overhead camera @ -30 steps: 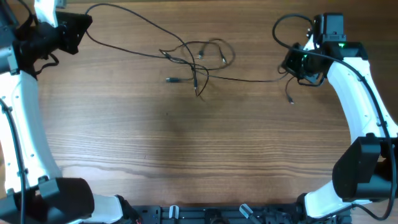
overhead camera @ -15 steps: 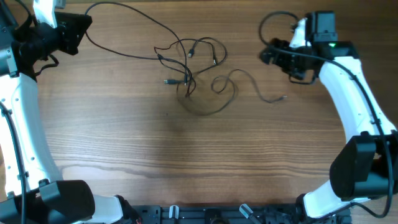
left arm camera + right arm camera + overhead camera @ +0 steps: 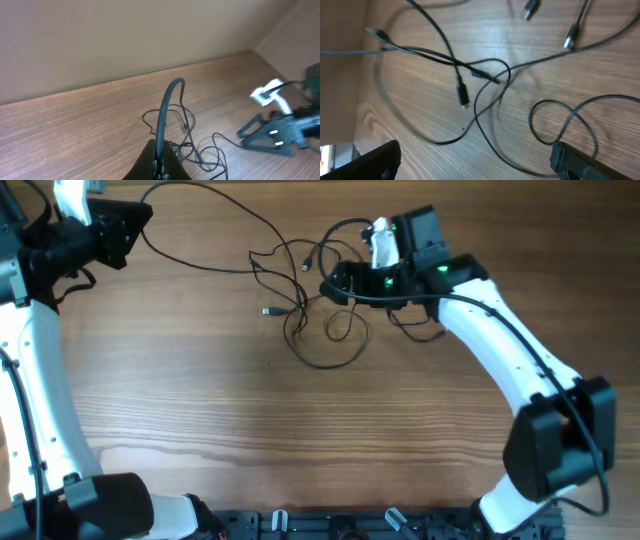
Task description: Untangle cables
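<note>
1. While the left gripper [image 3: 159, 167] sat low in the middle of the left wrist view, its jaws were pressed together on one strand of the cables [image 3: 302, 302]. That strand arched up from between them and dropped toward the table [image 3: 300, 440].
2. Seen from overhead, that gripper was at the upper left of the frame. The pinched strand ran from it in a long curve rightward into the tangle.
3. The tangle lay on the wood in the upper middle of the overhead frame, with several thin black strands crossing one another. A loose loop [image 3: 325, 363] sagged from it toward the centre, and a small plug [image 3: 268, 311] poked out at its left side.
4. The right gripper [image 3: 338, 284] was at the right edge of the tangle, over the strands, with its jaws spread wide.
5. In the right wrist view its two fingers [image 3: 375, 160] showed at the lower left and lower right corners, far apart, with nothing clasped between them. Crossing strands, a closed loop at the lower right and three plug ends lay on the wood beneath.
6. Whether the fingertips touched the wood or a strand could not be told.
</note>
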You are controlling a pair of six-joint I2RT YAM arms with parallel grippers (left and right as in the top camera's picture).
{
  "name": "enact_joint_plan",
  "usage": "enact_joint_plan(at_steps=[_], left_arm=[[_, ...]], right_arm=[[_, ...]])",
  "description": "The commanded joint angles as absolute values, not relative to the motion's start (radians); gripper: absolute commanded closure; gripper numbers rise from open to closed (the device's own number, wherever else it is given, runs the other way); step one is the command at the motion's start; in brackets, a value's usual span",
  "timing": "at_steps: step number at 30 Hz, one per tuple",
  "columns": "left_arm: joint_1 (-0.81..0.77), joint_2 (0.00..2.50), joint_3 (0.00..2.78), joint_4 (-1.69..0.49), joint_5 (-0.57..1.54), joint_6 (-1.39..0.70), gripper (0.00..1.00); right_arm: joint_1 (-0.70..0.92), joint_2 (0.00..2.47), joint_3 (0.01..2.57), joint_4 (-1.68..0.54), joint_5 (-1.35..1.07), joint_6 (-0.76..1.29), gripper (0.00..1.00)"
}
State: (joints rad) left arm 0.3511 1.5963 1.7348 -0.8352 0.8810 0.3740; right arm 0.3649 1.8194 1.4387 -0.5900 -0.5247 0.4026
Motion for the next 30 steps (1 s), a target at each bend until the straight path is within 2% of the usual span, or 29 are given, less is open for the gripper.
enact_joint_plan(at_steps=[1, 11, 17, 26, 30], left_arm=[[0.351, 1.514, 1.732, -0.832, 0.924, 0.358, 0.96], [0.278, 1.473, 1.732, -0.828, 0.923, 0.358, 0.96], [0.215, 1.473, 1.732, -0.827, 0.923, 0.358, 0.96], [0.198, 1.471, 1.732, -0.800, 0.874, 0.298, 0.96], [0.198, 1.470, 1.732, -0.801, 0.859, 0.298, 0.96]], right_arm=[[0.386, 1.937, 1.451, -0.561, -0.571, 0.419, 0.04], [0.459, 1.992, 1.451, -0.397, -0.770, 0.469, 0.03], [0.485, 1.993, 1.451, -0.295, -0.755, 0.530, 0.02], [0.519, 2.014, 1.451, -0.274, -0.682, 0.523, 0.01], [0.523, 2.014, 1.451, -0.231, -0.832, 0.484, 0.01]])
